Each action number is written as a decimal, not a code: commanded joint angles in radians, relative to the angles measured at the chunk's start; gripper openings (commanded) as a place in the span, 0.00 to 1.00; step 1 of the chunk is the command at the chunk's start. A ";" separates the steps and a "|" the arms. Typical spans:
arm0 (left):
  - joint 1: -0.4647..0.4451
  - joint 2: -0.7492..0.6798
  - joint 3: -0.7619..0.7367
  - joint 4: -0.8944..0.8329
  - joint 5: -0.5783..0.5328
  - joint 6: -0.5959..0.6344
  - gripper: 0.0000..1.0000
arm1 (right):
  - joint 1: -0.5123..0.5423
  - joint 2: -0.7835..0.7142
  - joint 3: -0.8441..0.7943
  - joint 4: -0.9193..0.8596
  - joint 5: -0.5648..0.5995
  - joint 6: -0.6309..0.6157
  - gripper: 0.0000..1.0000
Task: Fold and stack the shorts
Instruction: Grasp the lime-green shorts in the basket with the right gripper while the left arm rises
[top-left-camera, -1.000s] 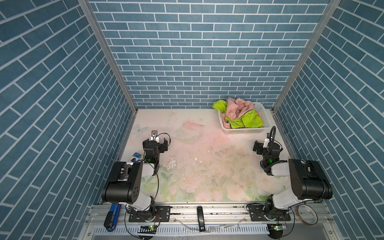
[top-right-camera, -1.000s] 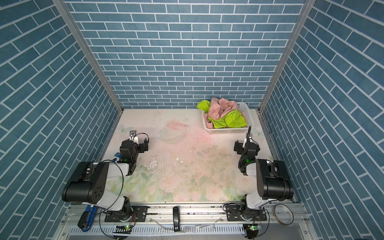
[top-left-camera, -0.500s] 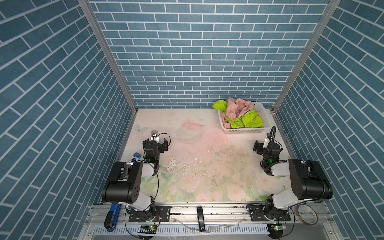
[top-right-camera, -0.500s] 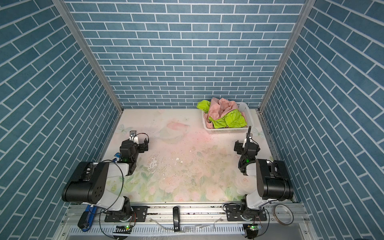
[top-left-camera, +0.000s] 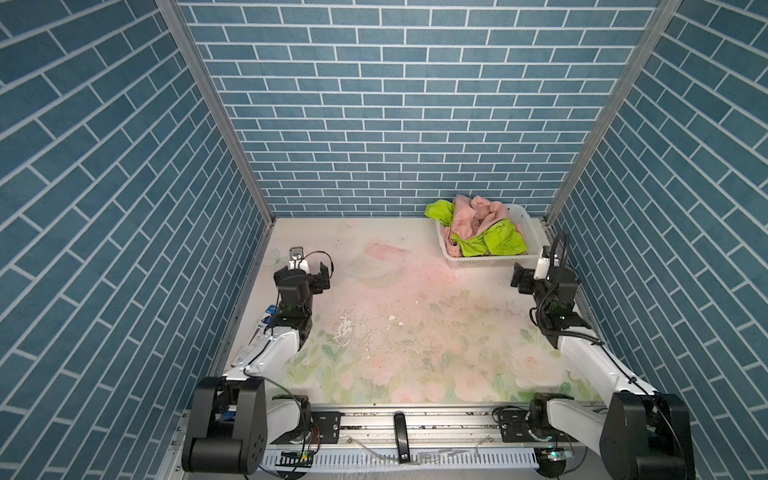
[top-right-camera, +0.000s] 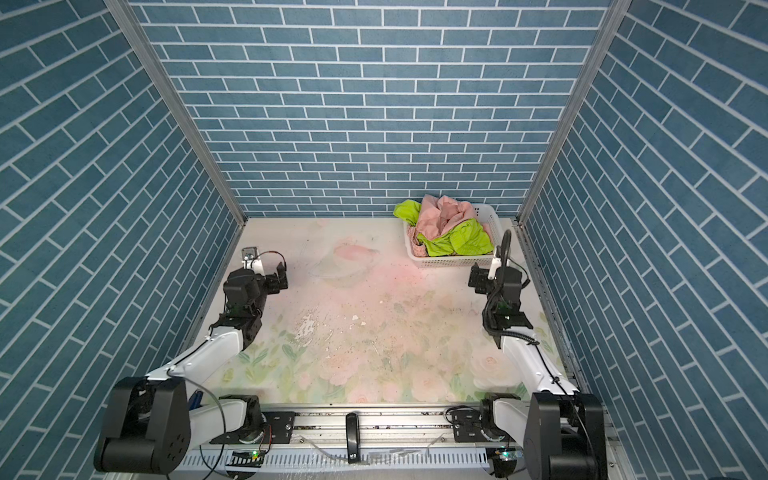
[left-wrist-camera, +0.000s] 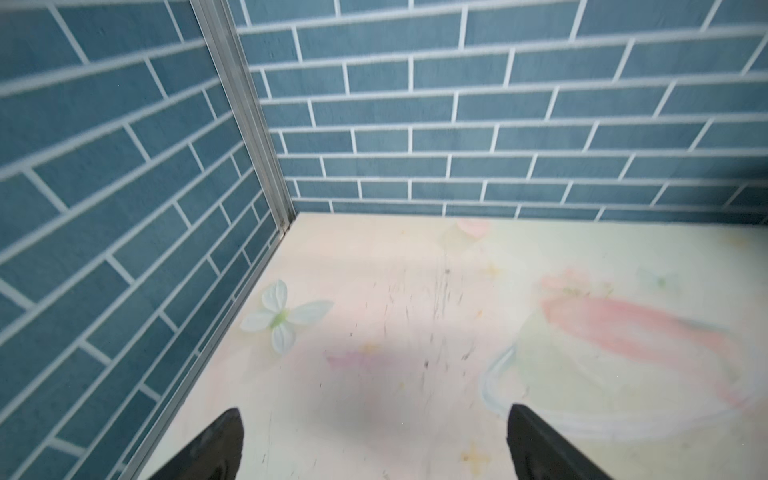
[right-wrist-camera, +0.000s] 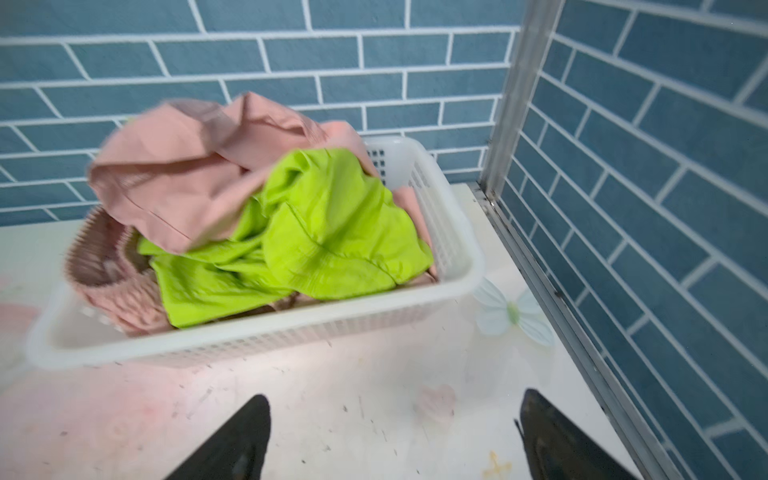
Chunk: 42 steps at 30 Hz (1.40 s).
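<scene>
Both pairs in the white basket (top-left-camera: 486, 262), far right corner of the table (top-left-camera: 415, 332), heaped and unfolded. The green shorts (top-left-camera: 498, 243) lie on top toward the basket's near side, and in both top views one green flap hangs over its far left corner. The pink shorts (top-left-camera: 473, 216) are bunched up higher than the rim toward the back, partly over the green; their gathered waistband (right-wrist-camera: 112, 266) sits low in the near left corner of the basket, seen clearly in the right wrist view. Drawstrings can't be made out. The left gripper (left-wrist-camera: 374, 444) has its jaws spread wide with nothing between them, over bare table close to the left wall (top-left-camera: 124, 249), well apart from the basket. The right gripper (right-wrist-camera: 395, 436) also has its jaws wide apart and empty; it is just in front of the basket by the right wall (top-left-camera: 665, 249), facing it, touching neither basket nor cloth. A butterfly print (right-wrist-camera: 515, 311) shows on the table beside the basket. No shorts on the table surface itself
</scene>
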 joint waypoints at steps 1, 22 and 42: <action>-0.042 -0.037 0.165 -0.372 0.068 -0.112 1.00 | 0.071 0.085 0.239 -0.369 -0.082 -0.038 0.93; -0.192 -0.103 0.350 -0.835 0.369 -0.279 1.00 | 0.221 0.937 1.199 -0.616 -0.159 -0.126 0.95; -0.196 -0.148 0.353 -0.881 0.374 -0.257 1.00 | 0.224 1.130 1.611 -0.806 -0.083 -0.117 0.00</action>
